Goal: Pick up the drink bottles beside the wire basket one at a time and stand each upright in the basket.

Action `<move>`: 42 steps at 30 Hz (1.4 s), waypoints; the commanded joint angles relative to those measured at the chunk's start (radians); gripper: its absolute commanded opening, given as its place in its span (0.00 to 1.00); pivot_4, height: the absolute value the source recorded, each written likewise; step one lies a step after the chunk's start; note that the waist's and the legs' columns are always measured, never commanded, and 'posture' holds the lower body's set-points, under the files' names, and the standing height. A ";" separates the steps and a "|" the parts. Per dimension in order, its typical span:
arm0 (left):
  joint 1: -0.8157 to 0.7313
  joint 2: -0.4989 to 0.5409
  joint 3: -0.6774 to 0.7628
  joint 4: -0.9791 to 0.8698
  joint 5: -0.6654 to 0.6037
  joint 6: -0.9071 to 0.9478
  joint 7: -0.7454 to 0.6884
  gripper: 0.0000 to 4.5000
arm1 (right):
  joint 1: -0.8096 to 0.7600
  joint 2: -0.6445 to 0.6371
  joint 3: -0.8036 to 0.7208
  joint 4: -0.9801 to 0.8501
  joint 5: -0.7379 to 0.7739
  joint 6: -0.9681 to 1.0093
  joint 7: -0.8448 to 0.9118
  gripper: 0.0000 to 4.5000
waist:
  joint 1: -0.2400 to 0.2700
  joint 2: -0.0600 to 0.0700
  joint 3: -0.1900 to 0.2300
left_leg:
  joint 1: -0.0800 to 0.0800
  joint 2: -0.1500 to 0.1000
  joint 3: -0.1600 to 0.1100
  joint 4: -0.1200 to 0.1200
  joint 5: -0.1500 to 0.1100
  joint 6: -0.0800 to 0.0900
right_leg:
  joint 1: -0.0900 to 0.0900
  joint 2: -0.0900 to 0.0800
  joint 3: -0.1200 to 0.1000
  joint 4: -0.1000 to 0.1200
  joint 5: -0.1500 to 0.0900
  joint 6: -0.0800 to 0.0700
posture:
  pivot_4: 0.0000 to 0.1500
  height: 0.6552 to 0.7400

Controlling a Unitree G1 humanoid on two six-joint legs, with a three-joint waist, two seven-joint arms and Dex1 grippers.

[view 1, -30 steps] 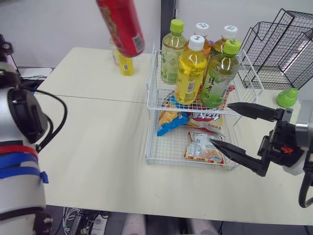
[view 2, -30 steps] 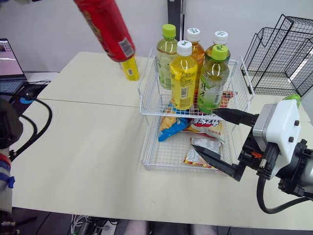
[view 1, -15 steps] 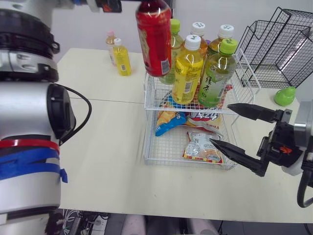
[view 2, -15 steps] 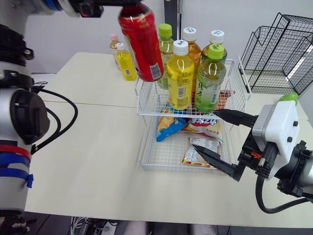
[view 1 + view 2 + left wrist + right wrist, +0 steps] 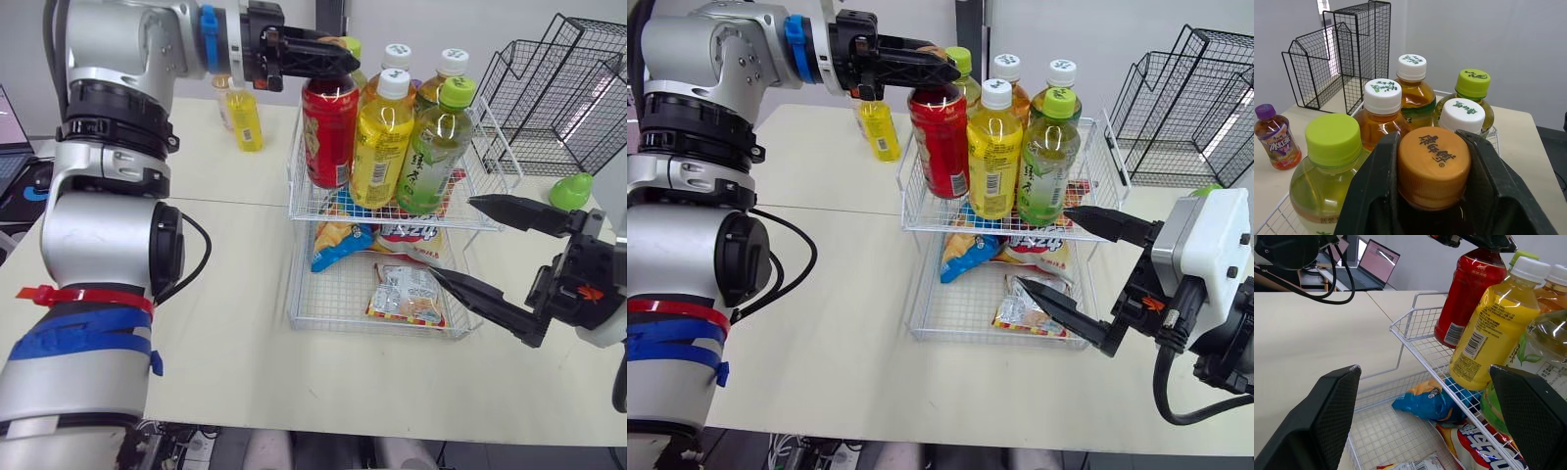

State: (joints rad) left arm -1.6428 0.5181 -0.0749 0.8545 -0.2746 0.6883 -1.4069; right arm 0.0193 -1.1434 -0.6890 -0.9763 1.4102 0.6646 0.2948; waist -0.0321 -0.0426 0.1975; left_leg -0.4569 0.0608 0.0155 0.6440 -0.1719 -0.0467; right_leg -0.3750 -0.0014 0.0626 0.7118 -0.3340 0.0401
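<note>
Nearest in, the right gripper (image 5: pixel 453 238) is parked just off the front-right corner of the wire basket (image 5: pixel 297 171). Its two fingers are spread wide and nothing is held. Snack packets (image 5: pixel 407 294) can be seen lying flat in the basket's lower tier, so nothing there is part of the job.

Up in the basket's upper tier, the red bottle (image 5: pixel 330 132) is stood upright at the front-left corner, touching the yellow bottle (image 5: pixel 380 137) next to it. The base looks to be down on the mesh, though that can't be fully confirmed. The left gripper (image 5: pixel 341 62) is clamped on its orange cap (image 5: pixel 1434 164), one finger each side, reaching in from the basket's left.

On handling, the bottle looks full, so it's probably fairly heavy. The body is likely a bit squashy and slick over the label. The cap and neck are the stiff part and keep it hanging plumb, so that's where it's best taken. A slow release is probably wise, since it's packed tight against its neighbours and a nudge could tip one.

Further back, a small yellow bottle (image 5: pixel 245 117) is left standing on the table, well apart from the basket's rear-left corner. It'd be reckoned the next one up. Black wire racks (image 5: pixel 568 88) are set off beyond the basket's right side.
</note>
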 commanded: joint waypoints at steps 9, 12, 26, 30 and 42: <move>0.009 -0.001 -0.006 -0.021 0.014 -0.046 -0.064 0.38 | -0.004 -0.022 -0.043 0.006 0.030 -0.014 -0.019 1.00 | 0.000 0.000 0.000 | 0.000 0.000 0.000 0.000 0.000 0.000 | 0.000 0.000 0.000 0.000 0.000 0.000 | 1.00 0.88; 0.012 0.001 -0.013 -0.022 0.020 -0.065 -0.092 0.56 | -0.002 -0.021 -0.044 0.006 0.030 -0.013 -0.019 1.00 | 0.000 0.000 0.000 | 0.000 0.000 0.000 0.000 0.000 0.000 | 0.000 0.000 0.000 0.000 0.000 0.000 | 1.00 0.88; -0.020 0.123 0.008 -0.039 0.034 -0.107 -0.144 0.99 | 0.015 -0.017 -0.066 0.015 0.003 -0.002 -0.017 1.00 | -0.002 0.000 0.000 | 0.001 0.000 0.000 0.000 0.000 0.000 | 0.000 0.000 0.000 0.001 0.000 0.000 | 1.00 0.88; 0.001 0.180 0.006 -0.071 0.031 -0.113 -0.175 0.99 | 0.019 -0.017 -0.076 0.027 -0.015 0.002 -0.006 1.00 | -0.001 0.000 0.000 | 0.001 0.001 0.000 0.000 0.000 0.000 | 0.001 0.000 0.000 0.001 0.000 0.000 | 1.00 0.88; 0.167 0.401 0.071 -0.126 0.084 -0.224 -0.051 0.99 | -0.006 -0.047 -0.090 0.109 -0.149 0.019 0.084 1.00 | -0.002 0.001 0.000 | 0.003 0.001 0.000 0.000 0.000 0.000 | 0.001 0.000 0.000 0.002 0.000 0.000 | 1.00 0.88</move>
State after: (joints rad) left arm -1.4984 0.8877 -0.0302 0.7531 -0.2138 0.5094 -1.4905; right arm 0.0299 -1.1762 -0.7613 -0.8952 1.3046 0.6958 0.3572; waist -0.0342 -0.0421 0.1972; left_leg -0.4537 0.0625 0.0155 0.6443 -0.1718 -0.0467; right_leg -0.3737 -0.0012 0.0630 0.7135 -0.3339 0.0400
